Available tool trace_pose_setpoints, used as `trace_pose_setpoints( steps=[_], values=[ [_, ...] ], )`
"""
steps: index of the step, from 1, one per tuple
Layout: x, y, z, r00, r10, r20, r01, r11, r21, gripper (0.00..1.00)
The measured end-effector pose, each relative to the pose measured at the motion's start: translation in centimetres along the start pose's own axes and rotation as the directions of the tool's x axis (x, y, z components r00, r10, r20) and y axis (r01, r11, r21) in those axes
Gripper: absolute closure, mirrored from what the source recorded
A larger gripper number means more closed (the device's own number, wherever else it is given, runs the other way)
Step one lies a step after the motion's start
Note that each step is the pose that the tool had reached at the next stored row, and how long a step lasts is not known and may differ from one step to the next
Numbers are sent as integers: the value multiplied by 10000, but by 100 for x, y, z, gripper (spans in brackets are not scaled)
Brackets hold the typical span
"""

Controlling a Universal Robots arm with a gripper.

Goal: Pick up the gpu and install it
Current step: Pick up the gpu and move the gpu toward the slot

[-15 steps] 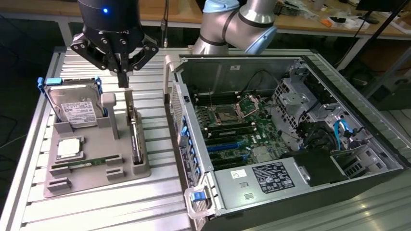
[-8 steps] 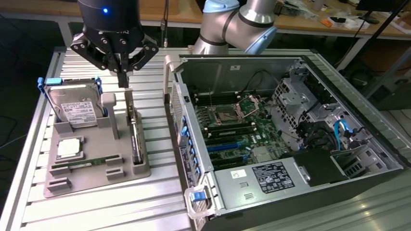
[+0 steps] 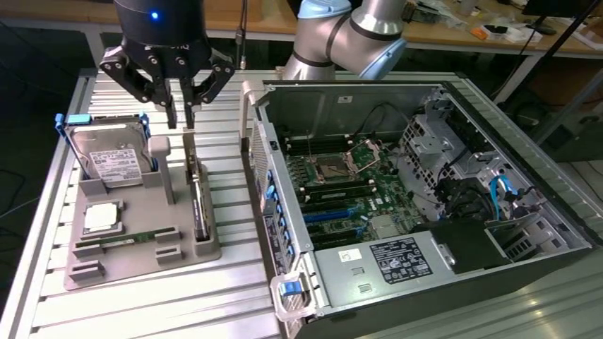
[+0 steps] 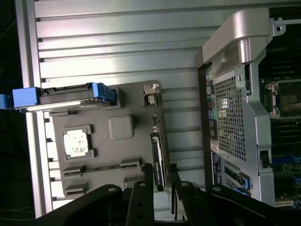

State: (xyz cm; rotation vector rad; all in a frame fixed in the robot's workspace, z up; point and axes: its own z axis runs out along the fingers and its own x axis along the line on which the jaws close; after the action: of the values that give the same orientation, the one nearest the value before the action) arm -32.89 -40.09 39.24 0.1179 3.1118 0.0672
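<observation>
Exterior view, computer case: open, at the exterior view's right.
Tray: grey fixture beside the case.
Gripper: jaws slightly spread, pinching nothing, above the card's far end.
Gpu: on edge in a tray slot. Likely light, stiff and fragile; best gripped across the upper board edge.

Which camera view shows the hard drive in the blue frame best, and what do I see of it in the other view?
The exterior view: there the hard drive stands in the gray holder with its labelled face toward the camera. The wrist view looks along the drive, so it gives just a narrow edge and the blue frame.
</observation>
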Motion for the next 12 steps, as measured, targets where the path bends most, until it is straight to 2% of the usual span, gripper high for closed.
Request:
trace_pose_setpoints(
  steps=[1,2,3,6,7,9,10,11,12],
  values=[
    [0,0,0,10000,0,0,0,10000,1,70],
    [0,0,0,10000,0,0,0,10000,0,70],
    [0,-4,-1,10000,-1,-2,1,10000,1,58],
    [-1,-16,1,9999,-105,-5,105,9999,3,40],
    [-1,-17,1,9999,-149,-9,149,9999,5,40],
    [-1,-18,2,9995,-305,-22,305,9995,5,28],
    [-1,-18,2,9995,-321,-23,321,9995,5,28],
    [-1,-18,2,9995,-322,-23,322,9995,4,22],
    [-1,-18,3,9995,-322,-23,322,9995,4,22]
  ],
)
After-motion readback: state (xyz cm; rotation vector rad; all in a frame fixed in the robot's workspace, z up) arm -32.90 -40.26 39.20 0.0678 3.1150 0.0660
